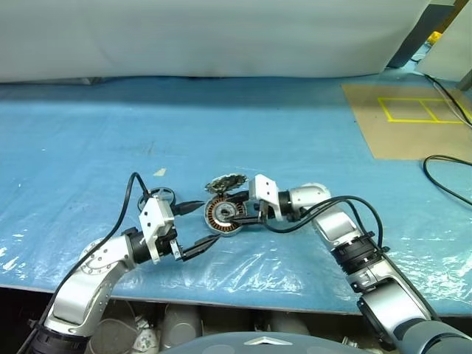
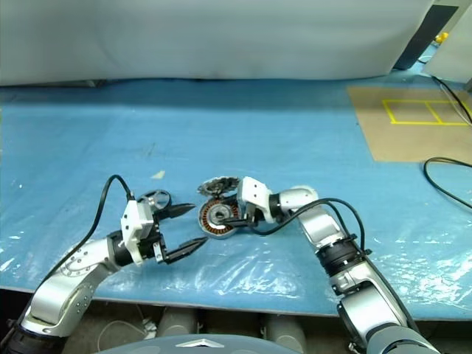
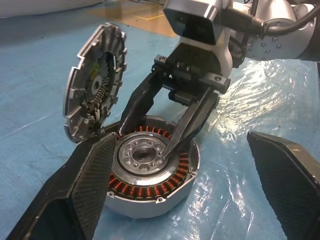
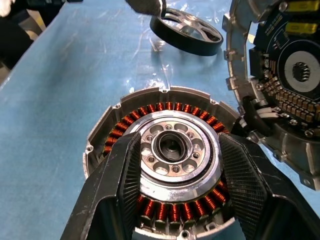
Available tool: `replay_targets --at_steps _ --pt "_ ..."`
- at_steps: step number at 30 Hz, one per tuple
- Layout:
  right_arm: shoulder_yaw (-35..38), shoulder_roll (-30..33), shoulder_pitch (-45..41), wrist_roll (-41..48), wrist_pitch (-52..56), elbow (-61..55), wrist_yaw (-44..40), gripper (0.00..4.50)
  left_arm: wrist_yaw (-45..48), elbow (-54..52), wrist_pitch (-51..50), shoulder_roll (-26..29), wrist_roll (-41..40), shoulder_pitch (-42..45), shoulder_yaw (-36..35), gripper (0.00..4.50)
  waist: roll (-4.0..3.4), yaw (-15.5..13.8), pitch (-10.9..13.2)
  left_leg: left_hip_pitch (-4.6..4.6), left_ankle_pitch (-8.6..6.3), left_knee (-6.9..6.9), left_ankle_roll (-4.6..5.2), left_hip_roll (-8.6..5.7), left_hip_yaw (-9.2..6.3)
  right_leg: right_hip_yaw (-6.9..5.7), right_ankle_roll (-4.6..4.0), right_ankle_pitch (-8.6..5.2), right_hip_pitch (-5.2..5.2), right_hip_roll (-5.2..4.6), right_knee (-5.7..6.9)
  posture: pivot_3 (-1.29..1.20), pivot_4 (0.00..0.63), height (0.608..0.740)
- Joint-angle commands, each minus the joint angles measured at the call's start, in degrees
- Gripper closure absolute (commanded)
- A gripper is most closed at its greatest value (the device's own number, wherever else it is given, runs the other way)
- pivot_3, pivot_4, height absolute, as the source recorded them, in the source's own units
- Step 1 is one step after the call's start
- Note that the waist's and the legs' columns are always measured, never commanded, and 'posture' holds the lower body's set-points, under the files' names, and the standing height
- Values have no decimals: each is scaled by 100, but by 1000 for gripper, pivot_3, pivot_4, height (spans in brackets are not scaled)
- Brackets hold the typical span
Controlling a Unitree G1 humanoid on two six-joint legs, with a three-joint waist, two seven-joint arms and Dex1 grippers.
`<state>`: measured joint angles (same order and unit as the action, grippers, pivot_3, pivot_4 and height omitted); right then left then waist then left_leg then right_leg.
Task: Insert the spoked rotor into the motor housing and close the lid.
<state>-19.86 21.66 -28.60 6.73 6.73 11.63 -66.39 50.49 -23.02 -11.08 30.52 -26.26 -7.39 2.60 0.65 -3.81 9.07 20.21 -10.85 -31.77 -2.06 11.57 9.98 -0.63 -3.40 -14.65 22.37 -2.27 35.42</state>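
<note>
Blue plastic sheeting covers the table (image 1: 310, 133). At its near centre sits the round grey motor housing (image 4: 160, 165), copper windings exposed. The right gripper (image 4: 175, 190) straddles its silver hub, fingers apart, gripping nothing. The ribbed grey lid (image 3: 95, 85) leans at twelve o'clock; the dark-rimmed spoked rotor (image 4: 186, 31) lies at nine, beside the wide-open left gripper (image 2: 184, 228). I'd lift the rotor flat and centre it.

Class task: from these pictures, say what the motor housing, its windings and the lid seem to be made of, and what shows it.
Motor housing: apparently cast metal, matte grey, with a brighter machined silver centre.
Windings: probably copper wire, going by the glossy orange-red coils set in a ring.
Lid: looks like the same grey cast metal, with ribs around its rim; its inner face carries what seems a dark circuit board.
</note>
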Motion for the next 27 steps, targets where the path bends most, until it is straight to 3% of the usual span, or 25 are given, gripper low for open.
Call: replay_targets --at_steps 1,8,27 --pt "251 -42 -200 411 317 -418 -106 2332 31 -78 87 -1 -49 4 -60 86 -1 2 0 0 0 0 0 0 0 0 0 0 1 0 0 0 150 740" --pt "-11 -158 -145 337 540 -350 -145 4446 32 -65 74 1 -51 8 -57 86 -1 20 0 3 0 0 -1 2 -1 0 -2 -1 4 1 0 0 150 740" --pt "-456 -204 -66 -472 -53 788 250 4446 -4 -109 56 -32 -25 -23 13 86 -3 26 -2 -24 -10 0 16 1 1 0 -3 -2 -19 -4 1 0 150 740"
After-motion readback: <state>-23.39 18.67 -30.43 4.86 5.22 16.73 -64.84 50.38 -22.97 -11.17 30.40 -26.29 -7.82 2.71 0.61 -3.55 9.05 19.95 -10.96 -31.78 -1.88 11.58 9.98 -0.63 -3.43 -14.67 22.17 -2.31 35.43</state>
